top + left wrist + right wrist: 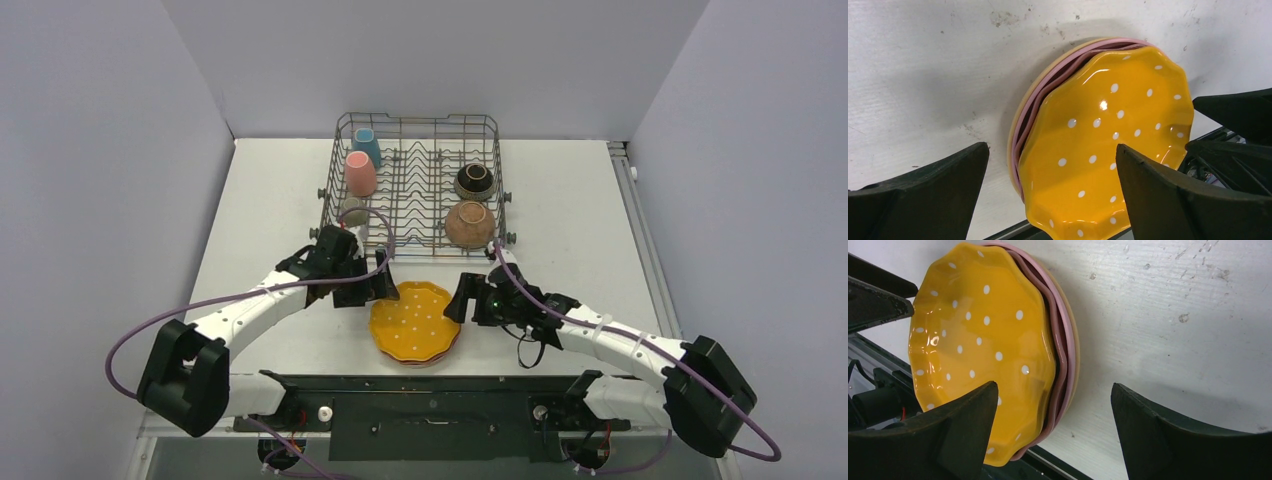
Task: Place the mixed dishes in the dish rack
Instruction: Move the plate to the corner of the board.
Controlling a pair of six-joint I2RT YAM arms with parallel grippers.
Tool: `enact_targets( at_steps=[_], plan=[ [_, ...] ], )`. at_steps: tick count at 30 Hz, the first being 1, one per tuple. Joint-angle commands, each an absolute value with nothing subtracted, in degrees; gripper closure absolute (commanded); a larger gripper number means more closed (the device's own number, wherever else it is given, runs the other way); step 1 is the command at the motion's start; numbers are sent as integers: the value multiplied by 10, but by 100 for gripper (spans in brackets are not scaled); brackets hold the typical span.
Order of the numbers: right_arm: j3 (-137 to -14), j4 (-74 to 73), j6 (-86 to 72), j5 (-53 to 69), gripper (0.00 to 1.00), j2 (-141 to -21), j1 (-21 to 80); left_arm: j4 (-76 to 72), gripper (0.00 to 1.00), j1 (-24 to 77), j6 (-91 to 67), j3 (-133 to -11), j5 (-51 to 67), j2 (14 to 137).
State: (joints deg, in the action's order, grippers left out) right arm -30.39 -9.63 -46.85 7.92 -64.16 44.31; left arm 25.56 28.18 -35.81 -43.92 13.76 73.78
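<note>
A scalloped orange-yellow white-dotted plate (pixel 414 320) (pixel 1108 145) (pixel 978 340) tops a stack of pink plates (pixel 1048 85) (pixel 1064 345) at the table's near edge. My left gripper (pixel 376 290) (pixel 1052 150) is open at the stack's left side, with one finger over the plate and the other over bare table. My right gripper (pixel 461 298) (pixel 1054 386) is open at the right side and straddles the rim the same way. The grey wire dish rack (pixel 420 120) stands behind. It holds a blue cup (pixel 366 146), a pink cup (pixel 360 173), a grey-green cup (pixel 354 208), a dark brown bowl (pixel 474 181) and a terracotta bowl (pixel 469 224).
The white table (pixel 570 200) runs between grey walls on both sides and behind. The black base rail (pixel 430 410) of the arms lies just in front of the plate stack. Rows of upright tines fill the rack's middle (pixel 415 190).
</note>
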Motion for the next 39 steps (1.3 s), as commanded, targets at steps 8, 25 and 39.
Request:
enact_targets(
  at_steps=[8, 25, 39],
  plan=[
    [-303, 18, -507, 97, 24, -712, 447, 195, 4, 293, -387, -404, 161, 748],
    [-282, 79, -539, 115, 41, -756, 455, 142, 4, 325, -418, -359, 199, 760],
    [-244, 119, -562, 114, 71, -750, 470, 118, 23, 355, -434, -340, 209, 751]
  ],
)
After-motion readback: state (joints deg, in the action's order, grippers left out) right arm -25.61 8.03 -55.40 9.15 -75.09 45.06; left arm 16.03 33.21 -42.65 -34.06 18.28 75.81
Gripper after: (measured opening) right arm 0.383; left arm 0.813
